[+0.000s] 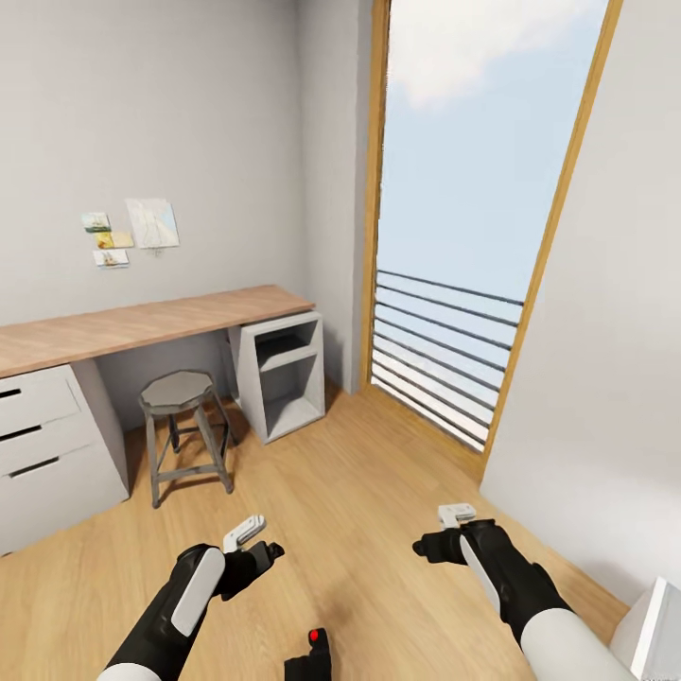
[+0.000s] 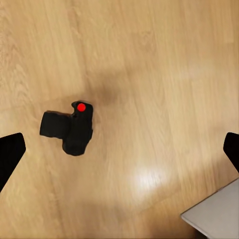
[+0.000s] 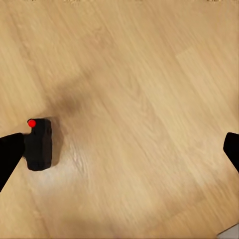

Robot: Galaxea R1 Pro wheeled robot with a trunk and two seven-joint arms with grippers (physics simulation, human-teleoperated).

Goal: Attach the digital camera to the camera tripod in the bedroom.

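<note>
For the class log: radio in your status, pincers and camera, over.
Both pincers, left and right, open, empty, hovering above floor. Digital camera lying on wood floor between the arms. No tripod sighted. Nothing blocking the camera.

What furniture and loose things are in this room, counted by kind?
Desk: 1
Stool: 1
Open shelf unit: 1
Digital camera: 1
Wall pictures: 4
Total: 8

The digital camera (image 1: 313,653) lies on the floor (image 1: 378,492) between the left hand (image 1: 255,549) and right hand (image 1: 445,539), nearer the robot than both. Ahead of the left hand, a stool (image 1: 182,426) stands under the bench (image 1: 142,326).
</note>
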